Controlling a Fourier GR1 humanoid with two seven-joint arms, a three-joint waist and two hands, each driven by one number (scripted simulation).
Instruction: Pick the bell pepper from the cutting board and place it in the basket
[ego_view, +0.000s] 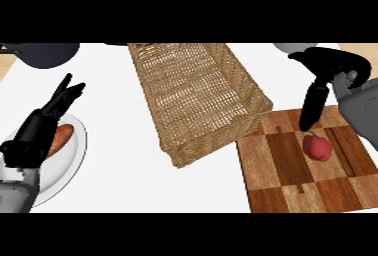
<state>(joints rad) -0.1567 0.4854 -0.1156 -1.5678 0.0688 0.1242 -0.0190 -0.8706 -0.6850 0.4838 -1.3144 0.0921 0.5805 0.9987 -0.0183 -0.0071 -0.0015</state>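
Note:
A red bell pepper (317, 148) lies on the wooden cutting board (280, 170) at the right. My right hand (325, 70) hangs above the board's far edge, its straight fingers (311, 112) pointing down, their tips just beside the pepper's top. It holds nothing. The woven basket (199, 95) stands in the middle of the counter, left of the board and touching its corner. My left hand (44, 125) rests open at the left, fingers pointing up, over a plate.
A white plate (70, 160) at the left edge carries an orange vegetable (62, 137), partly under my left hand. A dark round object (44, 54) sits at the far left corner. White counter lies between the plate and the basket.

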